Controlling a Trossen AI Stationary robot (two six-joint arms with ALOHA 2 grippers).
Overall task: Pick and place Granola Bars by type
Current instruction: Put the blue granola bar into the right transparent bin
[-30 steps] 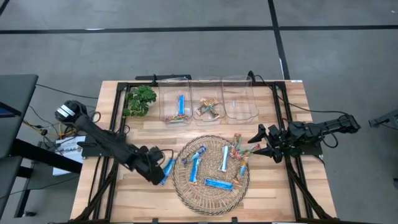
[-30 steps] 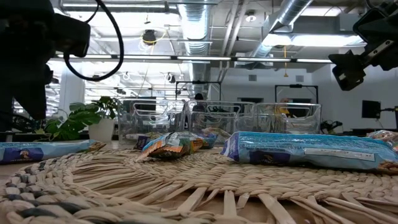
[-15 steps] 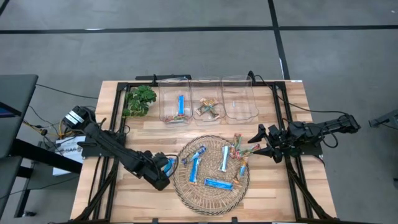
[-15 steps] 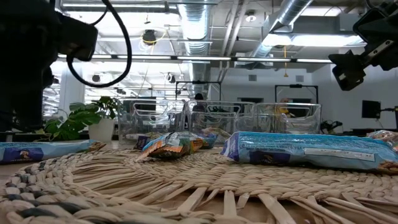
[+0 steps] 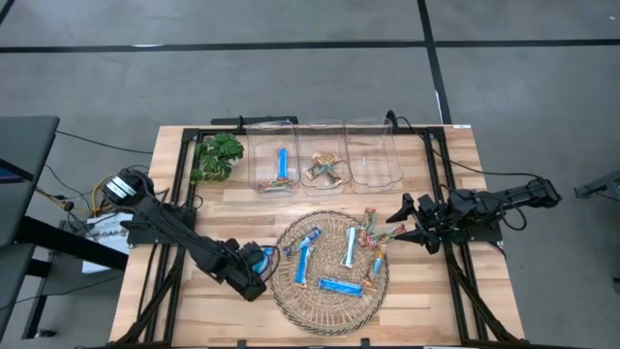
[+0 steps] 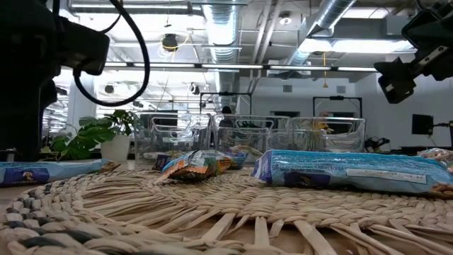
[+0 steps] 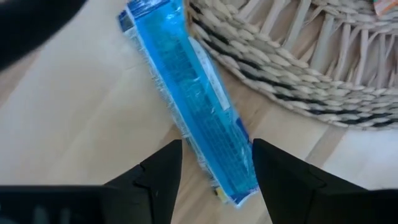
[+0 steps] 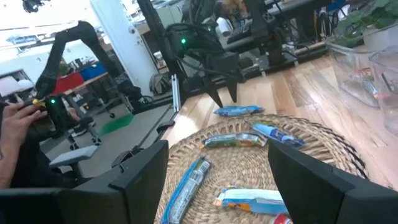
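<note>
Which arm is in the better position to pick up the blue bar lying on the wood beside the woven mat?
Probably the left. The left gripper is open, its fingers straddling the blue bar; the right gripper waits across the woven mat.

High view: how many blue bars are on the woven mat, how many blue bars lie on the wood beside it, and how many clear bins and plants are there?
Blue granola bars on the woven mat: 4
Blue granola bar on the wood: 1
Clear bins: 3
Plant: 1
Total: 9
</note>
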